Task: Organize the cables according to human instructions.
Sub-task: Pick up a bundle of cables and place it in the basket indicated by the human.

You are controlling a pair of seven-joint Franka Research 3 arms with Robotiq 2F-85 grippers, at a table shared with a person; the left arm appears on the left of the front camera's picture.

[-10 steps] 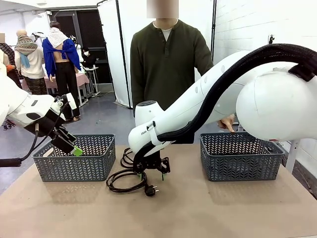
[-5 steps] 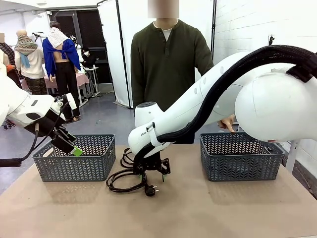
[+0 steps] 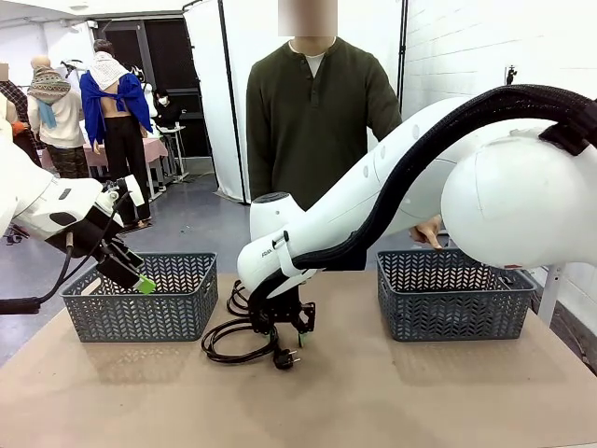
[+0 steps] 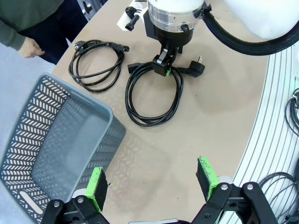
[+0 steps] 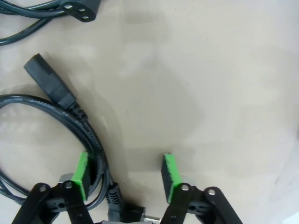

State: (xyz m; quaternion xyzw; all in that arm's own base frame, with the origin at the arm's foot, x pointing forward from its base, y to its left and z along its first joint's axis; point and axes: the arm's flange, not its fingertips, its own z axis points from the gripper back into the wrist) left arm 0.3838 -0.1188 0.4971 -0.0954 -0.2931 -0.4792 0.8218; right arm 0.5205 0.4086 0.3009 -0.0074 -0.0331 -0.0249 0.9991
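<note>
Right wrist view: jaws of the right gripper (image 5: pixel 124 163), just starting to narrow, straddle a loop of one cable (image 5: pixel 88 130) on the table (image 5: pixel 210 93), not yet clamped; the left gripper (image 4: pixel 150 173) hangs released.

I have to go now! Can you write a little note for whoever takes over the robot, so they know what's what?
Left gripper: jaws open, hovering by the left basket.
Right gripper: down at the table, jaws apart astride the near cable, not clamped.
Second cable: coiled on the table just beyond, toward the person.
Done: nothing lifted yet.
Left: grip the near cable, drop it in whichever basket the person says, then the other one.
</note>
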